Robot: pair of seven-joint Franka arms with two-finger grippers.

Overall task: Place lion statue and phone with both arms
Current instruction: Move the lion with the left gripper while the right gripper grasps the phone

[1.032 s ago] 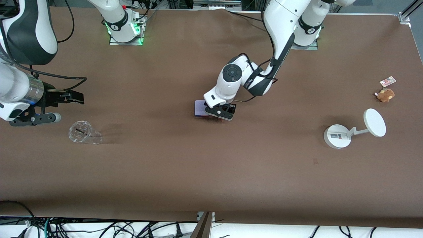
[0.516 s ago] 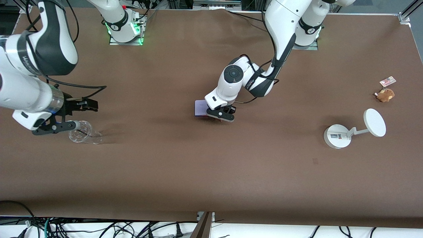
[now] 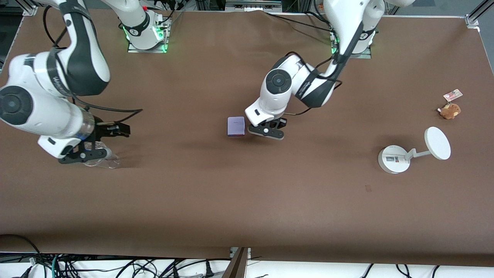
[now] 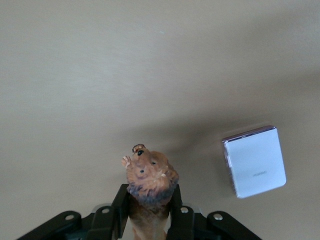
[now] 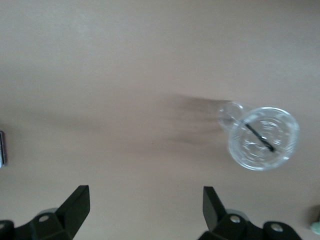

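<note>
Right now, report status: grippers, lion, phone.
Left gripper shut on lion statue, beside the phone. Phone flat on table, free. Right gripper open high over table, off to one side of clear plastic cup. Nothing in the way.

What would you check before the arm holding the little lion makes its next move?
1. Left pincer shut on the lion statue: ok.
2. Lion statue lifted off the table: ok in the left wrist view.
3. Phone lying flat, apart from the left pincer: ok.
4. Right pincer open, holding nothing: ok.
5. Right pincer well away from the clear cup: ok, it hovers high up and off to one side.
6. Spot where the lion statue should go: cannot tell.
</note>
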